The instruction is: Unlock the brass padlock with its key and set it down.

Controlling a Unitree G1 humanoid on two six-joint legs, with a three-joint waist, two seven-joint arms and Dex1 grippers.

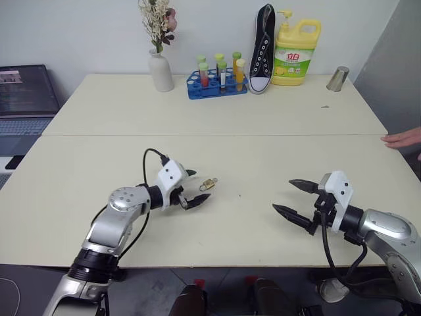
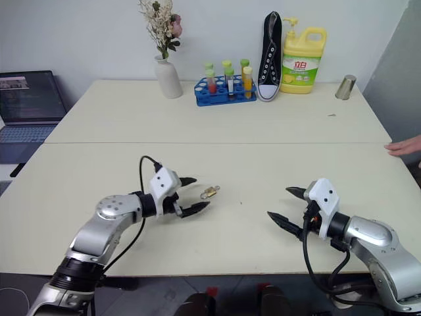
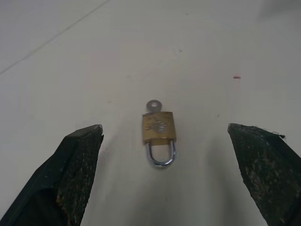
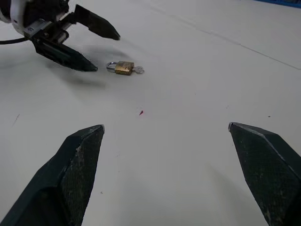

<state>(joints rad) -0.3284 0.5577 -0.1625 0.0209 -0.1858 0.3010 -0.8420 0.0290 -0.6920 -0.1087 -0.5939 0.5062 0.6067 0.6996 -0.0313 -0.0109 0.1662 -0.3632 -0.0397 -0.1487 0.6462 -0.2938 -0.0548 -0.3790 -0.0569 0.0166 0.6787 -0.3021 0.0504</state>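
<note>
The brass padlock (image 1: 208, 184) lies flat on the cream table (image 1: 263, 158), small and gold with a silvery shackle. Its key (image 3: 153, 105) sticks out of the body's base, on the side away from my left gripper. My left gripper (image 1: 201, 185) hovers low right beside the lock, open, its black fingers either side of the shackle end without touching it. The right wrist view shows the padlock (image 4: 123, 68) and the left gripper (image 4: 106, 52) beside it. My right gripper (image 1: 281, 195) is open and empty over the table, well to the right of the lock and pointing toward it.
Along the far edge stand a white vase of dried flowers (image 1: 160, 69), a blue rack of coloured tubes (image 1: 217, 82), a black sneaker (image 1: 263, 49), a yellow detergent bottle (image 1: 297, 52) and a metal cup (image 1: 338, 78). A laptop (image 1: 26, 99) sits far left. A person's hand (image 1: 404, 139) rests at the right edge.
</note>
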